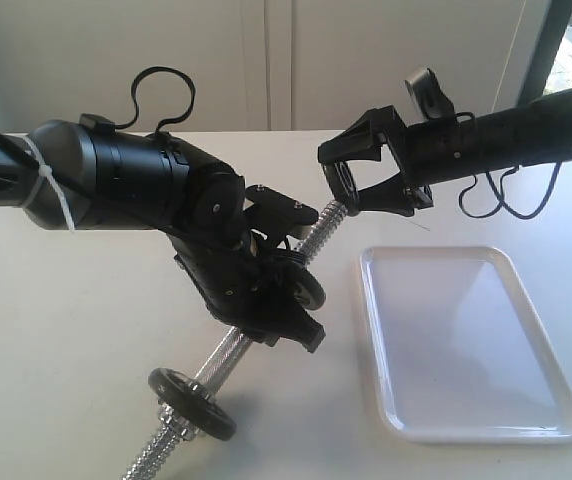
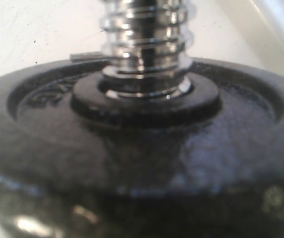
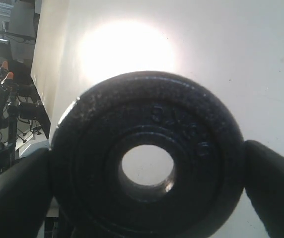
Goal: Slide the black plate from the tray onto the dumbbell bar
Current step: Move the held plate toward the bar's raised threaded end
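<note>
The black plate (image 1: 343, 182) hangs in the air off the tray, clamped by its rim between the fingers (image 3: 276, 186) of my right gripper (image 1: 351, 185). Its centre hole (image 3: 147, 166) shows open, with only the table through it. The plate sits just past the upper threaded end of the dumbbell bar (image 1: 328, 218). The bar slants down to the lower left. My left gripper (image 1: 291, 290) is shut on the bar beside a black disc (image 1: 311, 290). That disc (image 2: 142, 144) fills the left wrist view and hides the jaws. The white tray (image 1: 466, 340) lies bare at the right.
A second black disc (image 1: 192, 402) sits on the bar's lower end near the table's front edge. A corner of the tray (image 2: 281, 20) shows behind the disc in the left wrist view. The right arm's cables (image 1: 496, 195) hang above the table behind the tray.
</note>
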